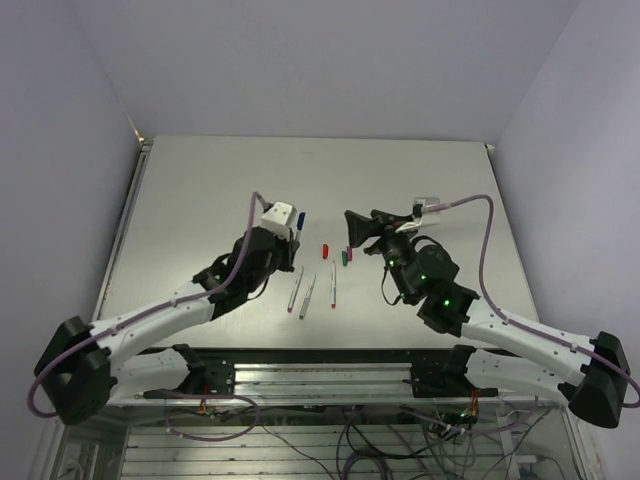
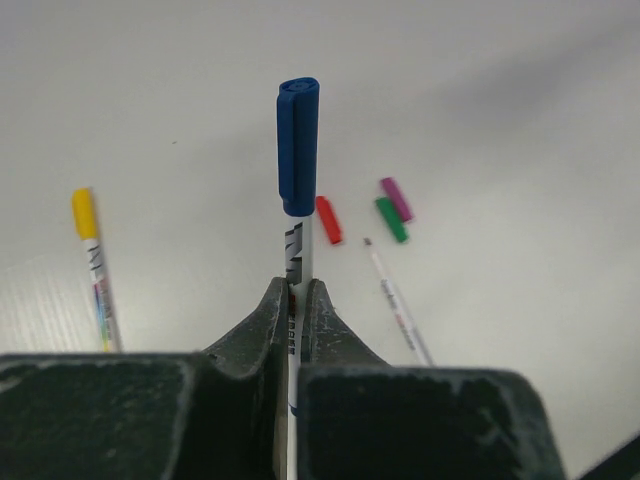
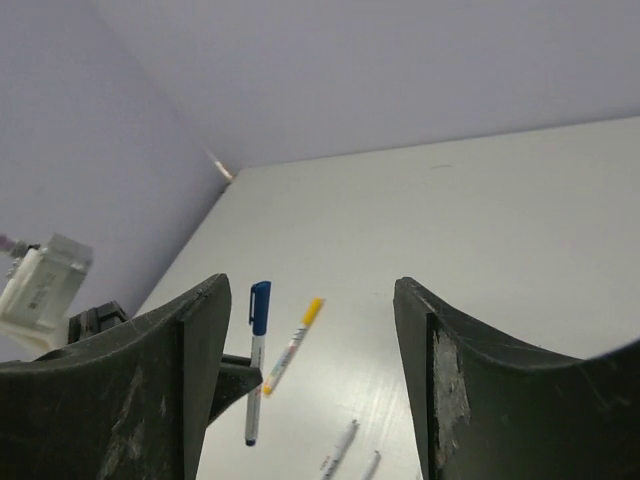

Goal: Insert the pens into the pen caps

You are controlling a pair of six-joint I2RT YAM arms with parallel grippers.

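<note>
Clamps a pen (image 2: 293, 250) tight between the fingers of the left gripper (image 2: 293, 295), gripping the silver barrel below the blue cap (image 2: 298, 145) already seated on its tip. Holds that pen clear of the table (image 1: 200, 180), cap end pointing away from the wrist. Spreads the right gripper (image 3: 310, 300) wide, jaws well apart and closed on nothing, aimed across at the left gripper and its capped pen. Has a yellow-capped pen (image 2: 95, 270) lying flat on the table to the left of the held one. Shows three loose caps on the table between the two grippers: the red cap (image 1: 326, 250) alone, then the green cap (image 1: 344, 257) and the purple cap (image 1: 349, 253) side by side just to its right, apparently touching. Shows three uncapped pens (image 1: 307, 296) lying roughly parallel on the table nearer the arm bases, two close together on the left and the third apart, just below the green cap.
</note>
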